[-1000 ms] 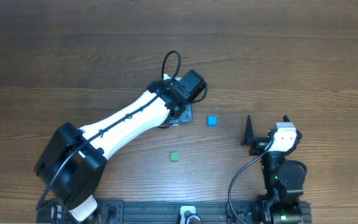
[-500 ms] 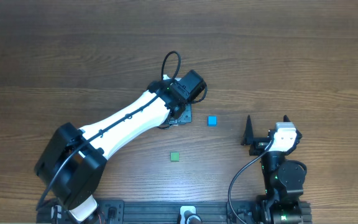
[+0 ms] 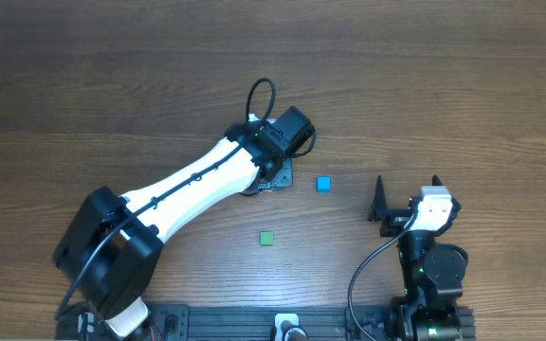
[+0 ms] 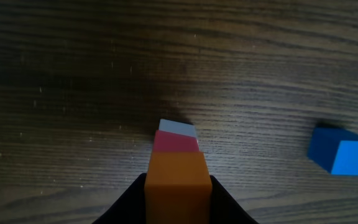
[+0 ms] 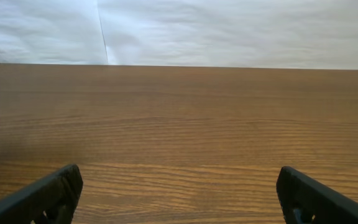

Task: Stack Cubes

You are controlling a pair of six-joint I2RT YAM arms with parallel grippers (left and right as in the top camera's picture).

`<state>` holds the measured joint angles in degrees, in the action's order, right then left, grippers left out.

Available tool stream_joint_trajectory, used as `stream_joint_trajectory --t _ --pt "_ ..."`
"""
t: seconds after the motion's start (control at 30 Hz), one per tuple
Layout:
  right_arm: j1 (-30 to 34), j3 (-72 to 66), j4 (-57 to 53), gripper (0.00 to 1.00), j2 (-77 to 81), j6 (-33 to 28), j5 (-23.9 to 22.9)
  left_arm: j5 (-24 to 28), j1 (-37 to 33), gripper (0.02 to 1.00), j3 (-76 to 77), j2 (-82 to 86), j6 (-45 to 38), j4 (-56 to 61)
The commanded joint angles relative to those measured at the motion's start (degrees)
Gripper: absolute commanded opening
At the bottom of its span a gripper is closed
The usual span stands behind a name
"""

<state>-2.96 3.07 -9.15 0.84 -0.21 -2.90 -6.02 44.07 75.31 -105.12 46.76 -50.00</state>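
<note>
In the left wrist view an orange cube [image 4: 178,186] sits between my left gripper's dark fingers [image 4: 132,202], which are shut on its sides. It rests over a red cube [image 4: 176,142], and a white cube [image 4: 178,128] shows under that, so the three form a stack. My left gripper [image 3: 275,175] is at mid-table in the top view. A blue cube [image 3: 323,183] lies just to its right on the wood and appears as the blue cube [image 4: 342,149] at the wrist. A small green cube [image 3: 266,239] lies nearer the bases. My right gripper [image 3: 406,194] stands open and holds nothing.
The wooden table [image 3: 112,85] stretches bare to the far side and to the left. The right wrist view looks along the table [image 5: 179,124] toward a white wall [image 5: 229,31]. A black cable loop [image 3: 261,98] rises from the left wrist.
</note>
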Motion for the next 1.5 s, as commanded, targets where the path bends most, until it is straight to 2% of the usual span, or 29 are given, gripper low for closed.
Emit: stream_joint_trajectory --t 0.03,0.4,0.5,0.57,0.7,0.77,1.17,1.4,1.5 --pt "0.39 -0.52 0.11 0.993 -0.46 -0.28 0.26 0.59 0.09 0.308 -0.37 -1.68 0.87 -0.39" --pt "0.39 -0.52 0.11 0.991 -0.46 -0.28 0.28 0.59 0.09 0.343 -0.37 -1.68 0.87 -0.39" --pt "0.39 -0.52 0.11 0.991 -0.46 -0.28 0.26 0.59 0.09 0.384 -0.37 -1.68 0.87 -0.37" --pt "0.39 -0.52 0.11 0.991 -0.46 -0.28 0.26 0.59 0.09 0.441 -0.37 -1.68 0.87 -0.35" --pt "0.39 -0.52 0.11 0.993 -0.46 -0.28 0.26 0.57 0.09 0.695 -0.37 -1.68 0.87 0.63" --pt "0.39 -0.52 0.11 0.991 -0.46 -0.28 0.26 0.57 0.09 0.733 -0.37 -1.68 0.85 1.14" --pt "0.39 -0.52 0.11 0.993 -0.46 -0.28 0.26 0.28 -0.22 0.776 -0.37 -1.18 0.87 1.16" --pt "0.39 -0.52 0.11 0.991 -0.46 -0.28 0.26 -7.74 -4.57 0.866 -0.37 4.44 1.44 6.36" --pt "0.39 -0.52 0.11 0.993 -0.46 -0.28 0.26 -8.35 -9.20 0.873 -0.37 7.67 -1.86 10.58"
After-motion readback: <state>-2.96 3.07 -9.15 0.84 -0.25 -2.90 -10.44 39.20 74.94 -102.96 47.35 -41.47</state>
